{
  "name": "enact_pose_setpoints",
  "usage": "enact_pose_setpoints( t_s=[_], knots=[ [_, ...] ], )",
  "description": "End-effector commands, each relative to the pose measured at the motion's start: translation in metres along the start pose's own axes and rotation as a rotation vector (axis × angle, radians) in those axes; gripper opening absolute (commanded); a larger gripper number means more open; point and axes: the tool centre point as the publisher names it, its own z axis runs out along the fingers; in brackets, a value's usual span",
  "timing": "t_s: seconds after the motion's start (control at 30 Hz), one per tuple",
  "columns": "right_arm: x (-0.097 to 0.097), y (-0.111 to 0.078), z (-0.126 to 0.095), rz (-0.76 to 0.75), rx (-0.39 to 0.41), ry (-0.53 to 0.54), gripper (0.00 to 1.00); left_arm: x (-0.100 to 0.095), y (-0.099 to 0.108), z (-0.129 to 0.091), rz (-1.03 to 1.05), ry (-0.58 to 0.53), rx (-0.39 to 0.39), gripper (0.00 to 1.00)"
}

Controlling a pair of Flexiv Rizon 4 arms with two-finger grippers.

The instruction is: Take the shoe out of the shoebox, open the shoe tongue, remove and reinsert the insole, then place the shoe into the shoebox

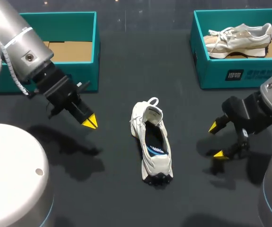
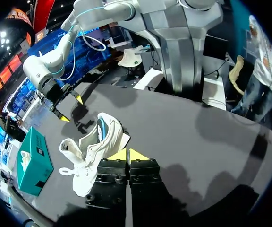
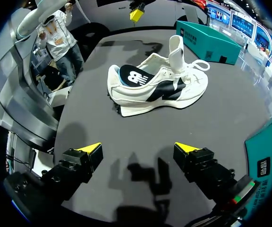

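left hand [image 1: 89, 122]: yellow tips pressed together, nothing in them. it hangs over the left half of the tabletop [image 1: 112, 56], clear of the shoe. right hand [image 1: 216, 140]: fingers spread wide and empty, low over the right side, well apart from the shoe.

shoe [image 1: 152, 144]: white, upright on its sole mid tabletop between the two hands, heel toward the robot-side edge, toe toward the far edge. tongue [image 1: 152, 113] is pulled up and forward, mouth wide open. insole [image 1: 156, 147] lies flat inside.

left shoebox [image 1: 60, 27] at the far left corner: teal, only its cardboard floor showing. right shoebox [image 1: 211, 71] at the far right corner holds a beige shoe [image 1: 240, 40].

step, my read: take-out and tongue-open look done. the insole is seated, so this is either just before pulling it or just after putting it back; can't tell which from here.

next move if it's the pull: one hand pins the shoe by the heel or side wall, the other goes in through the mouth and pinches the insole edge at the heel. if it's the return: grip the shoe and carry it to the left shoebox.

print: a blue-and-white mark on the insole heel, a dark emblem on the shoe's side, white print on the right shoebox's front wall. not reading any of it off.
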Motion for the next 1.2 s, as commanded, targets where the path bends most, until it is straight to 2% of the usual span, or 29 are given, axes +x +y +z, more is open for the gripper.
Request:
enact_pose_setpoints(
  t_s=[0.03, 0.47, 0.7, 1.0, 1.2],
  knots=[
    [0.002, 0.0, 0.0, 0.0, 0.001, -0.003, 1.0, -0.002, 0.002, 0.001, 0.0, 0.015, 0.001, 0.0],
    [0.002, 0.0, 0.0, 0.0, 0.001, -0.003, 1.0, 0.007, 0.013, -0.03, 0.049, 0.094, -0.031, 0.0],
    [-0.001, -0.011, -0.02, 0.041, 0.028, -0.028, 1.0, 0.005, 0.018, -0.041, 0.081, 0.131, -0.057, 0.0],
    [-0.001, -0.034, -0.036, 0.111, 0.038, -0.051, 1.0, -0.01, 0.019, -0.042, 0.134, 0.188, -0.069, 0.0],
    [-0.001, -0.034, -0.036, 0.111, 0.038, -0.051, 1.0, -0.031, 0.014, -0.035, 0.183, 0.246, -0.09, 0.0]
  ],
)
